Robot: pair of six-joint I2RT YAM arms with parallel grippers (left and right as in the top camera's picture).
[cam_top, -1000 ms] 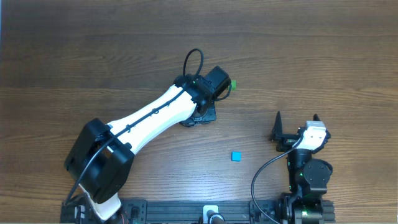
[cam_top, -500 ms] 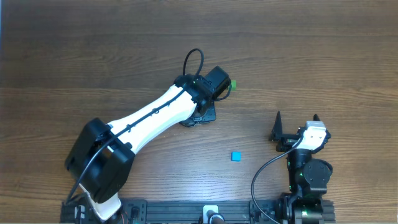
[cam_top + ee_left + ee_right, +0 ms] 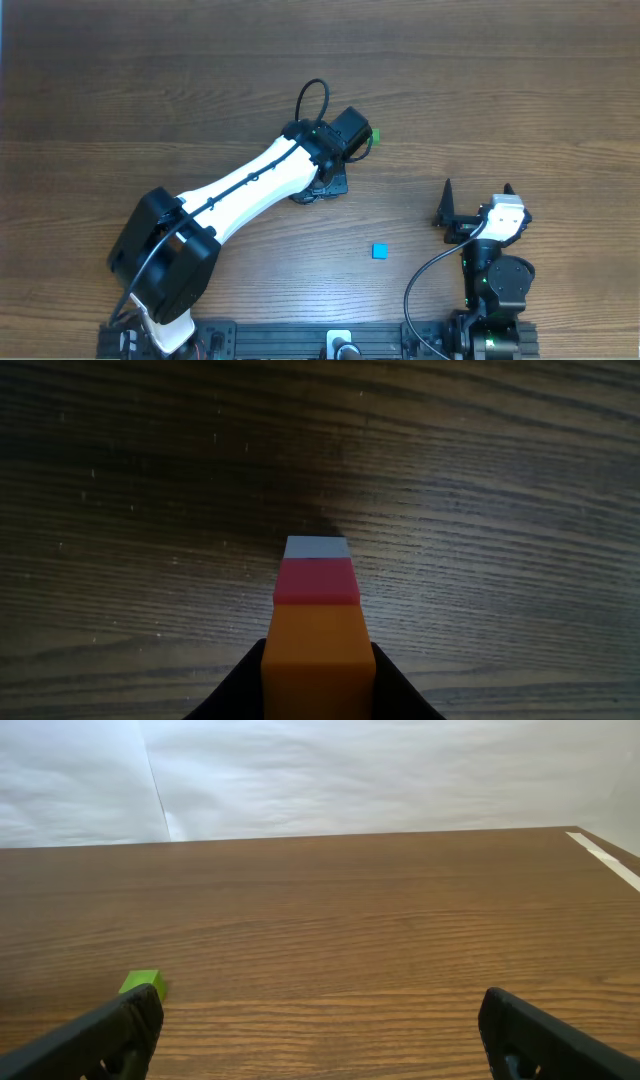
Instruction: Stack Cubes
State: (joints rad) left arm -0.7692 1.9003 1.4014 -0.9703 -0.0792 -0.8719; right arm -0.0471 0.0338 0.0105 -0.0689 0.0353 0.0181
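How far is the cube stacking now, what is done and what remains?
Done: a red cube sits on a pale cube. In hand: the left gripper holds the orange cube on top of the red one. Left: the blue cube and the green cube lie loose on the table.

The left arm [image 3: 250, 185] slants from the desk's [image 3: 520, 80] near-left corner to its middle, barring that diagonal. A green cube [image 3: 375, 135] sits beside its wrist, a blue cube [image 3: 380, 251] near the near edge. Bare wood runs along the far edge.
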